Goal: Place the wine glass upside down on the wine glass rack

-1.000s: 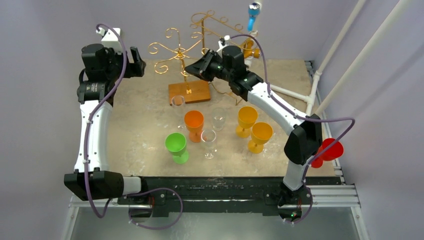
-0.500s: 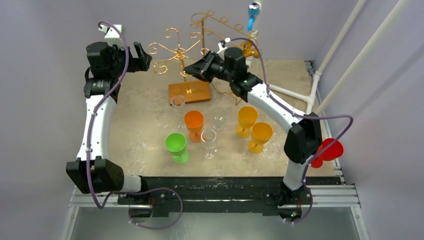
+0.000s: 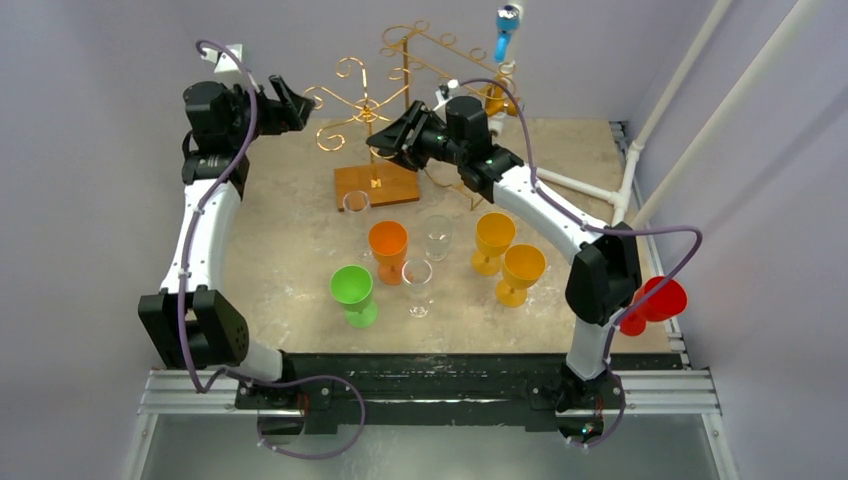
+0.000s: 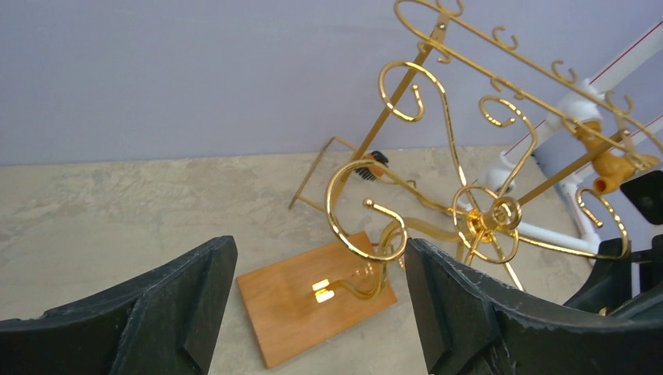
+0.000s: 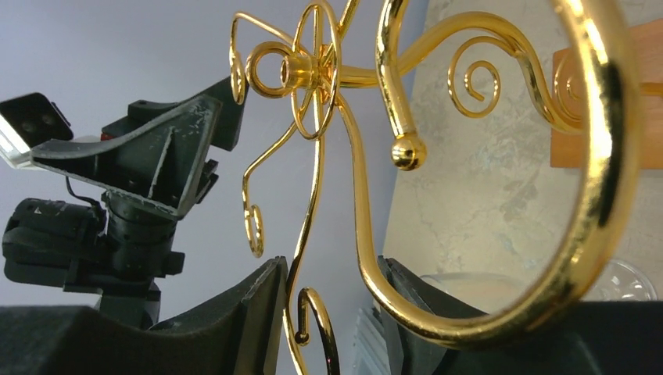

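Right wrist view: the right gripper (image 5: 328, 273) has its jaws parted around a gold curl of the wine glass rack (image 5: 408, 152), not pinching it. To its left, the left gripper (image 4: 319, 248) gapes wide beside the rack. A clear wine glass (image 3: 356, 203) stands upright on the table (image 3: 290, 260), just near of the rack's wooden base (image 3: 377, 183).

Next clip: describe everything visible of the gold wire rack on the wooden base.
The rack is shiny gold wire: a central post rising from a rectangular wooden base, with scroll arms spreading from a hub and ending in small balls. It stands upright mid-back on the table, no glass hanging on it. One arm passes between the open fingers of the right gripper; whether they touch is unclear.
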Available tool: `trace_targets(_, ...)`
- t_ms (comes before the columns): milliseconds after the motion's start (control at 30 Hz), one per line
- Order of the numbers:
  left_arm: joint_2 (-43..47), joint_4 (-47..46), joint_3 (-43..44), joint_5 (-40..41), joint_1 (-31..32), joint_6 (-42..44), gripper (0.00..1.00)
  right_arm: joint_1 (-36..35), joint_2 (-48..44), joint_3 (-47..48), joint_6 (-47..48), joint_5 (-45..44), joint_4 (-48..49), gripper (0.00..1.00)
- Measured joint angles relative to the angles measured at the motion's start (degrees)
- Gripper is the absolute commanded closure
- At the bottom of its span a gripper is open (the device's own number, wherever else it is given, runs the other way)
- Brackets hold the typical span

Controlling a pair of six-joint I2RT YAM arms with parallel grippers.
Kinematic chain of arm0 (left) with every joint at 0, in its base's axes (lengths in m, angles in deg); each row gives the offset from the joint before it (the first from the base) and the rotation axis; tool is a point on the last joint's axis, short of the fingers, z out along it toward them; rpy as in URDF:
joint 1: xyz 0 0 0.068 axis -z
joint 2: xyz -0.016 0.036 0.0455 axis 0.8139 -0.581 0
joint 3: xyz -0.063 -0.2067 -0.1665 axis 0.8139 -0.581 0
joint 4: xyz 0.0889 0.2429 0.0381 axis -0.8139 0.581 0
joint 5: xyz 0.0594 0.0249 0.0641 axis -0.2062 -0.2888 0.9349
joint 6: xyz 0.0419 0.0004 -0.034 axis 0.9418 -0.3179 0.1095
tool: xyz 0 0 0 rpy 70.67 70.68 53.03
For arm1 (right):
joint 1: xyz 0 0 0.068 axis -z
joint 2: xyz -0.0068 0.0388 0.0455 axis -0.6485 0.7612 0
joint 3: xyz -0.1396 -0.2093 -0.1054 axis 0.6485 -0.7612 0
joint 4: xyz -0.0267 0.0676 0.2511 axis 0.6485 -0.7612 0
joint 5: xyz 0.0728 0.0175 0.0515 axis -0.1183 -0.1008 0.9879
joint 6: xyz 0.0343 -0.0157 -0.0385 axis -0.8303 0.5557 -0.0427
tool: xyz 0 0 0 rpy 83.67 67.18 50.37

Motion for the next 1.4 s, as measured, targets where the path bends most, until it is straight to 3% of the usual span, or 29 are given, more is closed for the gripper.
trace_targets(200,-3.10,-6.84,0.00,-3.02,0.00,-7.28,0.28,-0.07,-0.44,1.25,2.45,-2.36,-3.63,0.48)
trace_targets(300,-4.70,-9.29,0.00,-4.04,0.00,-10.62,0.46,-0.31,-1.73,1.31,4.20,-4.31,-5.84,0.52)
trace_targets(433,-6.27,-11.74,-0.02,-5.29,0.00,-14.08,0.77,-0.31,-3.54,1.62,6.54,-6.84,-8.74,0.56)
trace_targets(600,-5.97,-13.44,-0.85,-6.40,-0.20,-17.22,0.95,-0.20,-4.09,3.23,8.85,-9.35,-12.11,0.59)
trace_targets(1200,10.97,0.66,-9.64,1.42,0.13,-15.08,0.94,0.66,1.44,17.29,13.97,-11.50,-20.09,0.60)
trace_targets(1400,11.30,1.27,-9.84,4.35,0.39,-17.29,0.88,0.57,6.49,25.14,16.06,-11.98,-23.52,0.50)
